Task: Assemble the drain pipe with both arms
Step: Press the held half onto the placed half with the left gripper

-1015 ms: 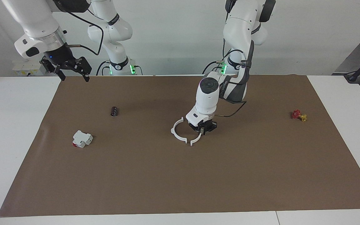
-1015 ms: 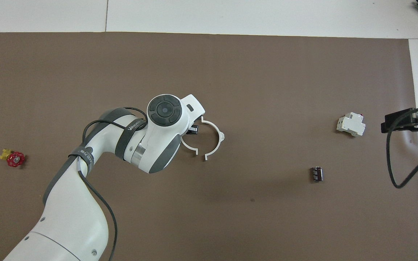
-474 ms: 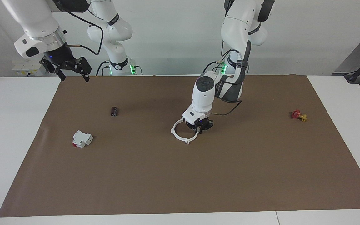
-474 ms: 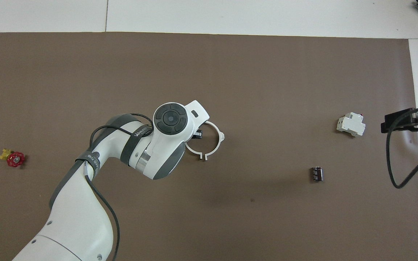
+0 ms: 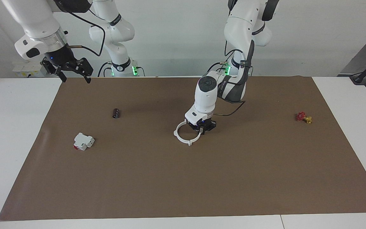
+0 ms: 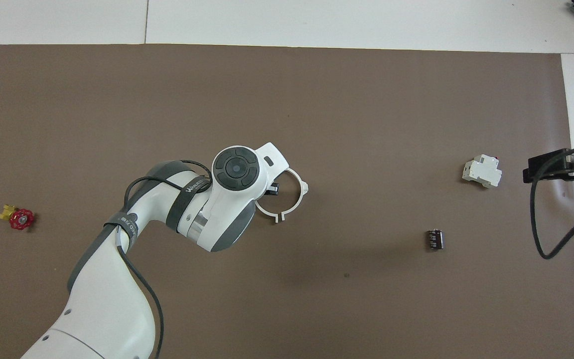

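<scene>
Left gripper (image 5: pixel 204 128) down at the ring (image 5: pixel 183 136), clamped on its nearer arc, wrist bent steeply over it. Right gripper (image 5: pixel 74 72) raised, spread, waiting toward the right arm's end. Ring flat mid-surface (image 5: pixel 202 178), arc ends nearly meeting. Breaker (image 5: pixel 83 141), capacitor (image 5: pixel 116 113), valve (image 5: pixel 303 117) well apart from ring.

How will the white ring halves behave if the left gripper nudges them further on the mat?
The drain pipe is thin, flat plastic, so it probably slides easily and flexes. It lies flat, so rolling seems unlikely. The left gripper holds one arc; the other could skid away.
</scene>
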Controlling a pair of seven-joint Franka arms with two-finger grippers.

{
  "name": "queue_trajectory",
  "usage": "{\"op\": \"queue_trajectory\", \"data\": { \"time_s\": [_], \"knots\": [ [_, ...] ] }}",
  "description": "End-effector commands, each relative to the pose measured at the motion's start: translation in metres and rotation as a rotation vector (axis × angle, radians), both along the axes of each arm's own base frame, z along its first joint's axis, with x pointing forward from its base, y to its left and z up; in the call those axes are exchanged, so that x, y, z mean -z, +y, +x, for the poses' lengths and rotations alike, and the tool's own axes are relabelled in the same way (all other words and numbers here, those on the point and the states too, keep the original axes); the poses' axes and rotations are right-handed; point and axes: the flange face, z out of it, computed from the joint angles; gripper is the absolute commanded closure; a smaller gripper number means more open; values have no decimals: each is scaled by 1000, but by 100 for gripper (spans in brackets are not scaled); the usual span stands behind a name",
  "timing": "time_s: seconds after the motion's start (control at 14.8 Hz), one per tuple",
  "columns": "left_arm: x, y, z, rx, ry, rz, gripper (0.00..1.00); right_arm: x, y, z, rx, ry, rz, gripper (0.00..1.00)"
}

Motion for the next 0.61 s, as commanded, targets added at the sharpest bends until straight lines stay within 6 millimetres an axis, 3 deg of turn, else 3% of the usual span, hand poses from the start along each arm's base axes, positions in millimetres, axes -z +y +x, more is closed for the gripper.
{"op": "queue_trajectory", "data": {
  "time_s": [0.0, 0.54],
  "knots": [
    [-4, 3, -11, -34, -16, 13, 100, -2, 0, -6, 1, 2, 23, 0],
    [-5, 1, -7, -31, -44, -10, 100, -2, 0, -6, 0, 2, 23, 0]
  ]
}}
